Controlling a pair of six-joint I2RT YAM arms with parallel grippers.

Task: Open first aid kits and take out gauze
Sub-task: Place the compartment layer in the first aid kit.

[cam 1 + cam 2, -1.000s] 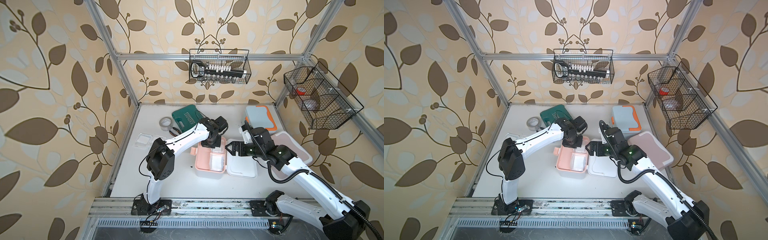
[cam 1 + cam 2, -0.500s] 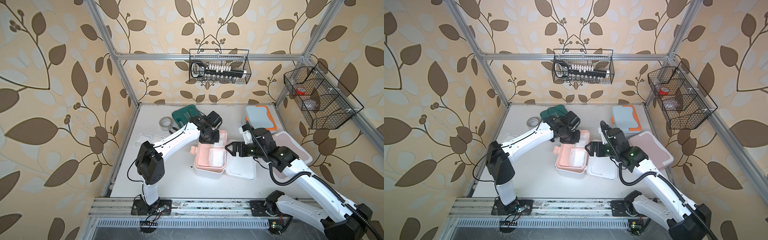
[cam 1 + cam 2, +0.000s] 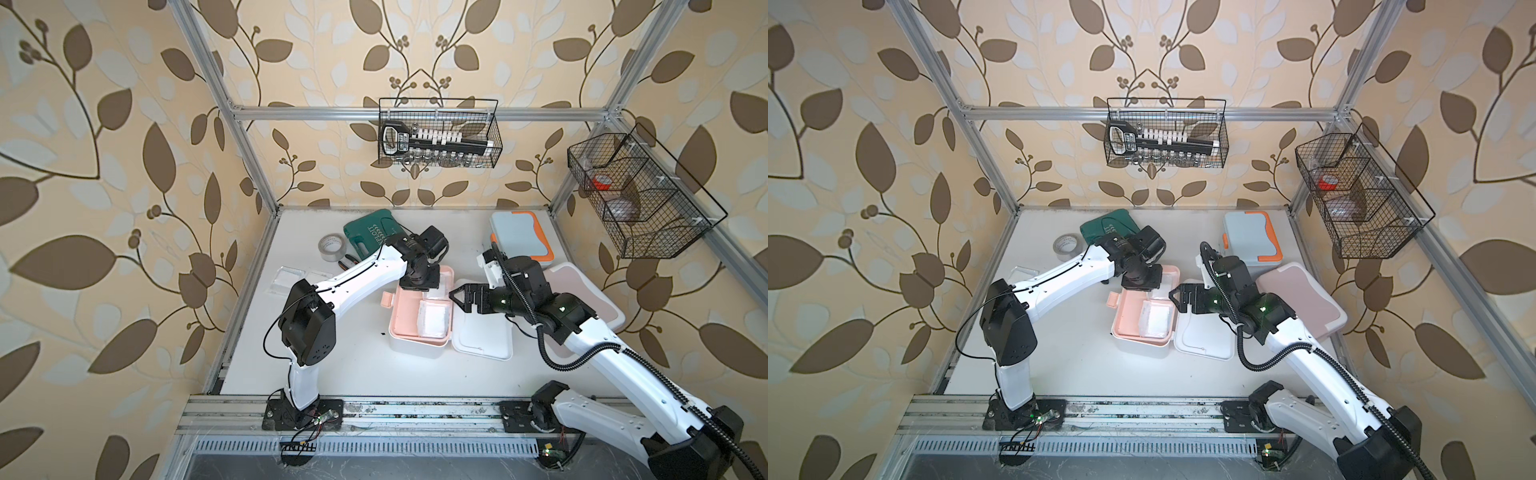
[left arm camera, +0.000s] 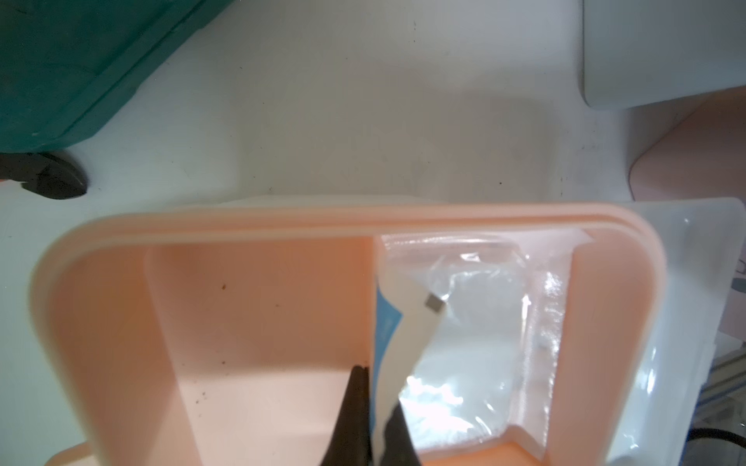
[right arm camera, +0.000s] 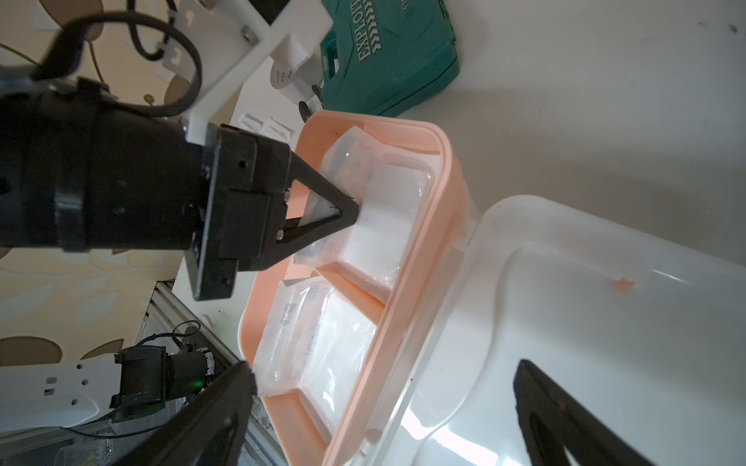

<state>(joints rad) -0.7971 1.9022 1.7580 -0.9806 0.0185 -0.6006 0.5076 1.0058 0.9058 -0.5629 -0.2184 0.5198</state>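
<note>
Jaws closed on gauze

Left jaws: shut, pinching a gauze packet (image 4: 407,327) by its edge inside the open peach-trimmed kit (image 3: 417,353). Right jaws: wide, empty, above its lid (image 3: 482,336). Second packet (image 3: 434,326): just beside the pinched one. Next move, judged: open the left jaws, then close them again.
</note>
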